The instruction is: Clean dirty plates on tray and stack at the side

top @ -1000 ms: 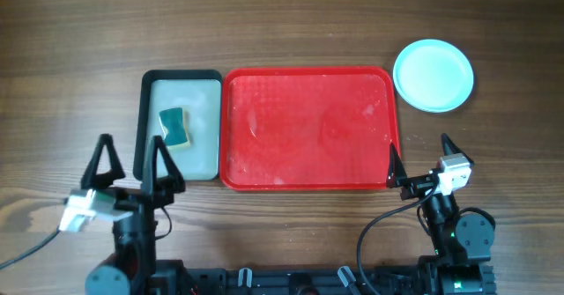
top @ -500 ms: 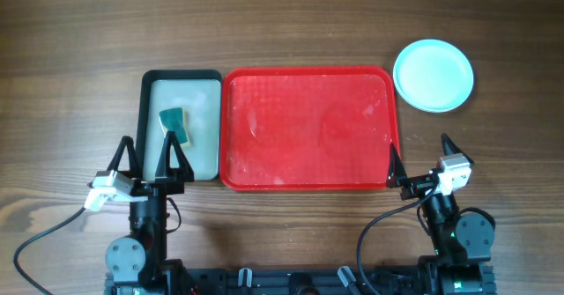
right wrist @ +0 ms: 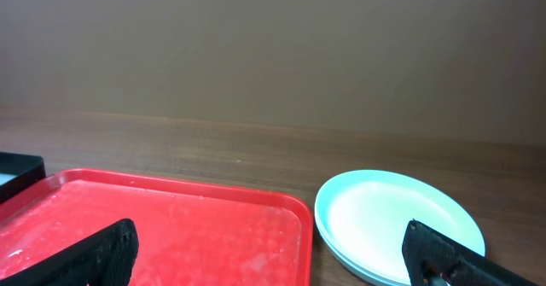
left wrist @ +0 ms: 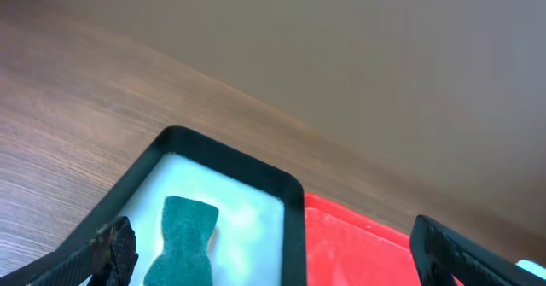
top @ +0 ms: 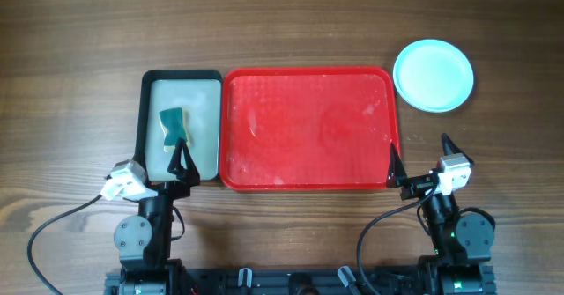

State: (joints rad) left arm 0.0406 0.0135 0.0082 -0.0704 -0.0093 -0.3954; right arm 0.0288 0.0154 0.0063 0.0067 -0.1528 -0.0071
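Left gripper (left wrist: 273, 239) and right gripper (top: 418, 150): jaws apart, empty, at the tray (top: 308, 128) front edge. The plates (top: 433, 75) sit stacked off the tray's far-right corner. Hazard: a careless right-arm sweep could knock the stack.

A wood-grain brown desk (top: 282, 22) fills the overhead view, its grain running left to right. Left of the middle lies a small tray (top: 181, 73), rectangular with rounded corners, a black rim and a pale, slightly cloudy inside, its long sides running away from the near edge. In it lies a teal sponge (top: 174, 124), pinched at the waist, flat on the floor of the tray, left of its middle and a little tilted. Behind the desk stands a plain grey-brown wall (left wrist: 341, 47).
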